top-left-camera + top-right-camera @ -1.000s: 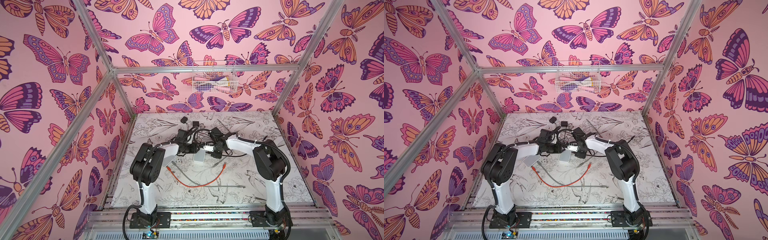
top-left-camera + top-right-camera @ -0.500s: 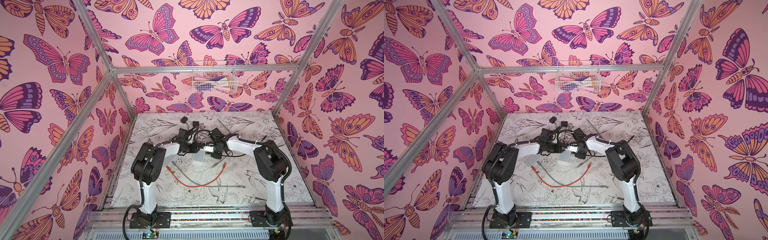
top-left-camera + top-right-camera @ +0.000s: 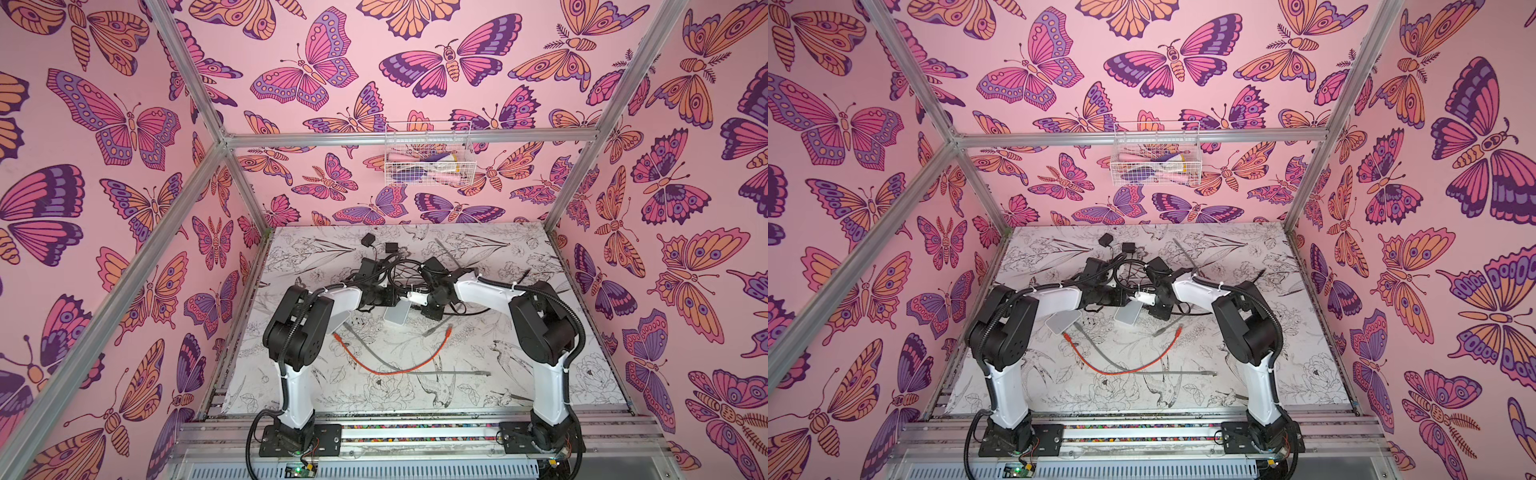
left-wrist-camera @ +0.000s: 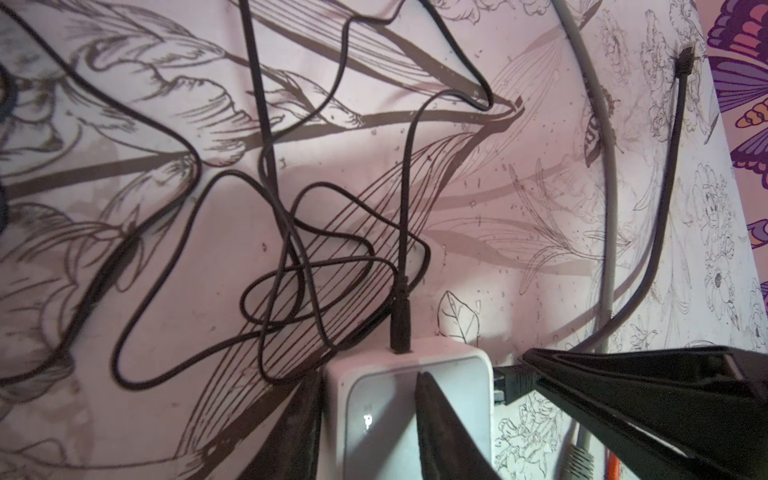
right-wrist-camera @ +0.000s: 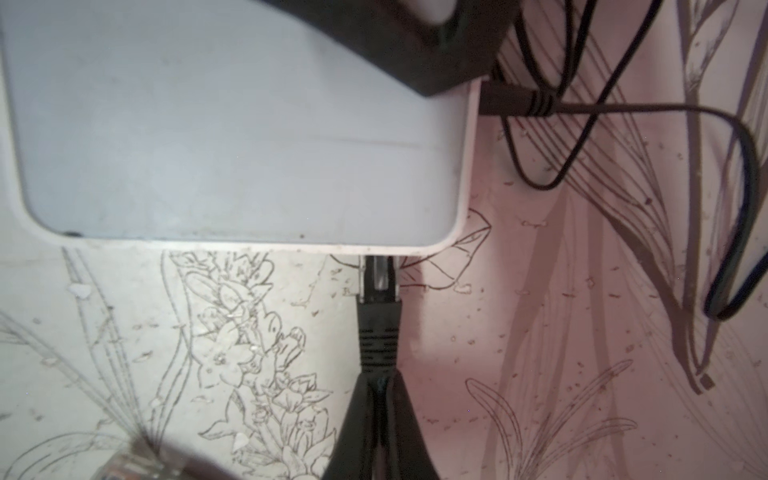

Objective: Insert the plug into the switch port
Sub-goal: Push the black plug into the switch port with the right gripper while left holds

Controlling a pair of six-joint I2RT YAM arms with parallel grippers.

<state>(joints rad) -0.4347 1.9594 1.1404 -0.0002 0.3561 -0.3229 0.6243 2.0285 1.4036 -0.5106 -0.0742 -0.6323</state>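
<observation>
The white rectangular plastic switch box (image 3: 397, 314) sits near the middle of the table (image 3: 519, 374), about midway between its left and right edges. The left gripper (image 4: 368, 374) is partly open at it, one of the jaws beside the casing and the other over its top face. A black barrel power connector (image 4: 401, 328) is plugged into one side face, and its thin black cord (image 4: 291, 232) lies in loose loops toward the far edge.

The black network plug with a clear tip (image 5: 378, 307) is at the adjoining side face of the switch box. Its long axis is square to that face, tip pointing into the box and cable end pointing away. Part of the clear body shows outside the casing, so it is not yet fully seated. The right gripper (image 5: 379, 386) has its jaws clenched on the plug's ribbed rear boot.

Nearer the front edge lie an orange cable (image 3: 390, 365) and a grey cable (image 3: 370, 353), and a second white box (image 3: 1064, 321) rests toward the left edge.
</observation>
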